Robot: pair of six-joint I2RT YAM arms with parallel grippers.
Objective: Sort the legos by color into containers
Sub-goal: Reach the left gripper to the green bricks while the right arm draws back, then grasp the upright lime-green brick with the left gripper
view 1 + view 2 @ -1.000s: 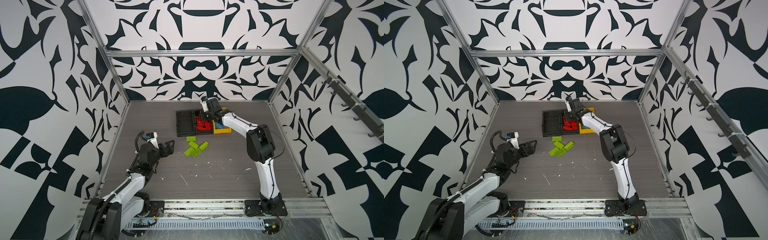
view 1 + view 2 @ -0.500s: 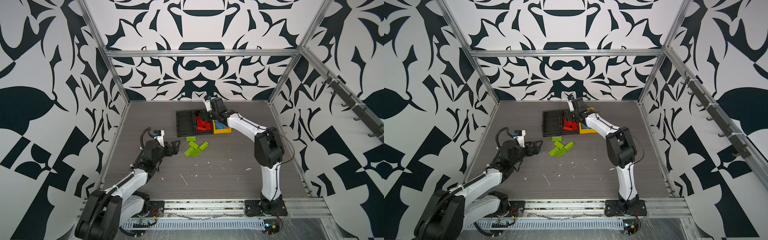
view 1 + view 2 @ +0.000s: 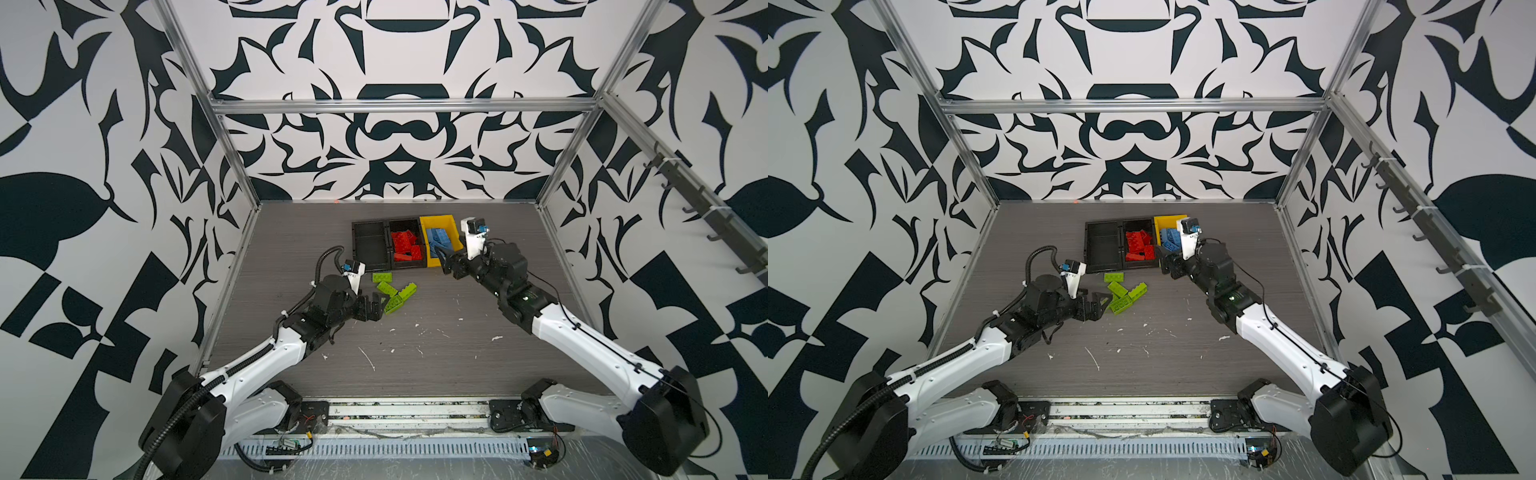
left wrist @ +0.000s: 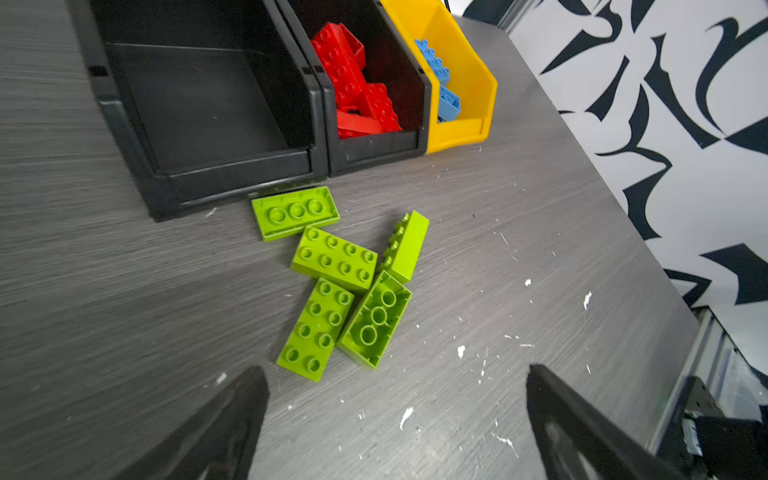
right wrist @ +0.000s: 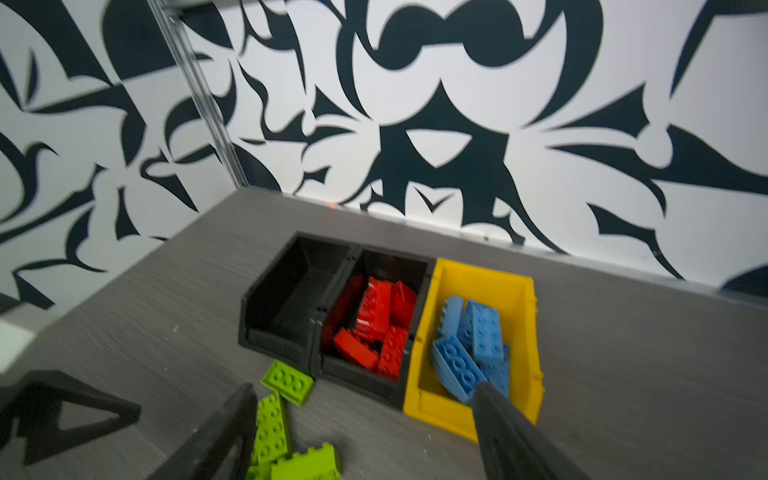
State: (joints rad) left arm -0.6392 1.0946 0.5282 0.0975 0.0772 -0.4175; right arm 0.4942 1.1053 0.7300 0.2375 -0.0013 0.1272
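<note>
Several lime green legos [image 3: 390, 291] [image 4: 332, 282] lie in a loose cluster on the grey table in front of the containers. The left black container [image 3: 370, 245] holds nothing. Red legos [image 3: 405, 245] fill the middle black container [image 3: 409, 264]. Blue legos [image 3: 438, 239] lie in the yellow container [image 3: 436, 220]. My left gripper [image 3: 376, 309] [image 4: 395, 374] is open and empty, low at the near-left edge of the green cluster. My right gripper [image 3: 446, 262] [image 5: 365, 388] is open and empty, just in front of the yellow container's near corner.
Small white flecks [image 3: 368, 357] are scattered over the near part of the table. Patterned walls and metal frame posts [image 3: 557, 174] close in the workspace on three sides. The containers stand side by side near the back wall.
My right gripper has opened and drawn back from above the containers toward the near right. My left gripper has moved right, up to the green legos, staying open.
</note>
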